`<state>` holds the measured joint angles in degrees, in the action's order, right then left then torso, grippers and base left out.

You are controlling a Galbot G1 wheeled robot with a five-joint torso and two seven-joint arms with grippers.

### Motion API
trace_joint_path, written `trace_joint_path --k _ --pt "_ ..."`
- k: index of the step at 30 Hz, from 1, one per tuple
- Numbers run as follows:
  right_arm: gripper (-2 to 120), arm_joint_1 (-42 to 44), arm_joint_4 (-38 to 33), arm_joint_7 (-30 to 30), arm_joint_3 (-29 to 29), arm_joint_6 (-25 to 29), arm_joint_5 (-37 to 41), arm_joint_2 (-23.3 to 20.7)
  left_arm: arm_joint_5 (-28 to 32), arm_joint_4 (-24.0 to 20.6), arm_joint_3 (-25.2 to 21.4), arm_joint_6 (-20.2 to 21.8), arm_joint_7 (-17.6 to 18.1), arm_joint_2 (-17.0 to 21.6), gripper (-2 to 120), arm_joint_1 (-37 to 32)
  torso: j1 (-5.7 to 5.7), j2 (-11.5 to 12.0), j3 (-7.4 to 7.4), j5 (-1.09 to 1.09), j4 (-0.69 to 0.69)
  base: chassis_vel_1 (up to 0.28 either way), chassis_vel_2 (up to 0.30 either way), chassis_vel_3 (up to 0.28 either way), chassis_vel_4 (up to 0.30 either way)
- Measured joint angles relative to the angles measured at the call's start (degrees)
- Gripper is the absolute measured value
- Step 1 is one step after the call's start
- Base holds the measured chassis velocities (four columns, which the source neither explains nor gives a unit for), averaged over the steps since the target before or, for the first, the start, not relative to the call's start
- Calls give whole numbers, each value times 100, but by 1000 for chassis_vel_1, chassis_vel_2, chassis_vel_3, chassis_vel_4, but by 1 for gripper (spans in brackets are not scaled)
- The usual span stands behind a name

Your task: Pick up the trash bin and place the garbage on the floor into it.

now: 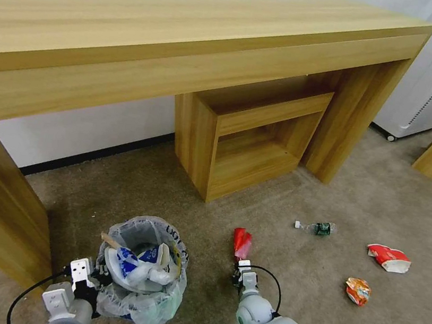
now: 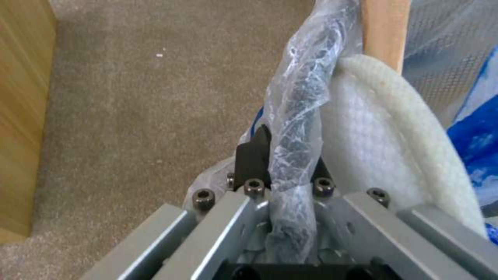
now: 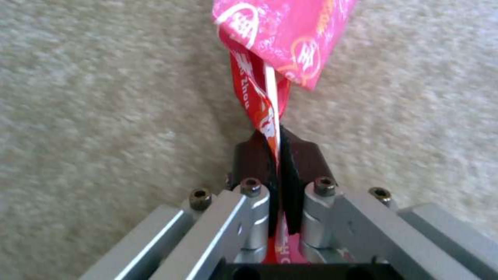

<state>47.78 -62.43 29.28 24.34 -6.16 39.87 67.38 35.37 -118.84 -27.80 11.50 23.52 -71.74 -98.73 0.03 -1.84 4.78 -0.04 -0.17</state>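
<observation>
Left gripper (image 2: 283, 163) clamped on the bagged rim of the trash bin (image 1: 142, 272), beside the desk leg; bin already holds a slipper, blue-white wrapper, wooden stick. Right gripper (image 3: 279, 155) pinched shut on a red wrapper (image 1: 241, 243), to the bin's right, not yet over it. Left on the floor (image 1: 314, 304): bottle (image 1: 319, 228), red-white packet (image 1: 389, 258), orange wrapper (image 1: 357, 291); roughly half done.

red wrapper (image 1: 242, 242), beige floor (image 1: 314, 304)

Black lettering ran along the rim of the trash bin's plastic bag (image 1: 176, 237), too crumpled to read. White print on the red wrapper (image 3: 280, 35) was partly legible: "Zhou".
</observation>
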Motion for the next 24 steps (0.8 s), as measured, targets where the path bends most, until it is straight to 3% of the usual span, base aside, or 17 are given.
trace_joint_path --k 7,9,13,16,17,20,24 --pt "0 210 -894 -33 -325 197 -86 -544 1 51 -18 -7 -1 10 0 24 0 0 0 4 4 0 0 0 0" --pt "0 347 -1422 -88 -488 366 -253 -856 -3 78 -17 -13 0 7 0 44 0 0 0 5 3 0 0 0 0" --pt "0 435 -1804 -211 -578 694 -453 -1074 -2 81 -9 -13 0 8 0 60 0 0 0 5 3 0 0 0 0" --pt "0 482 -2551 -695 -640 1412 -743 -1362 -1 80 5 -11 1 14 0 72 0 0 -1 4 3 0 0 0 0" --pt "0 482 -2551 -695 -640 1412 -743 -1362 -1 80 5 -11 1 14 0 72 0 0 -1 4 3 0 0 0 0" --pt "0 339 -3547 -1259 -572 1895 -811 -1615 -4 53 16 2 3 -3 0 65 0 0 -1 2 4 0 0 0 0" --pt "0 24 -4281 -1723 -313 2216 -765 -1807 -4 -8 18 28 5 -17 0 40 0 0 -1 3 4 0 0 0 0"
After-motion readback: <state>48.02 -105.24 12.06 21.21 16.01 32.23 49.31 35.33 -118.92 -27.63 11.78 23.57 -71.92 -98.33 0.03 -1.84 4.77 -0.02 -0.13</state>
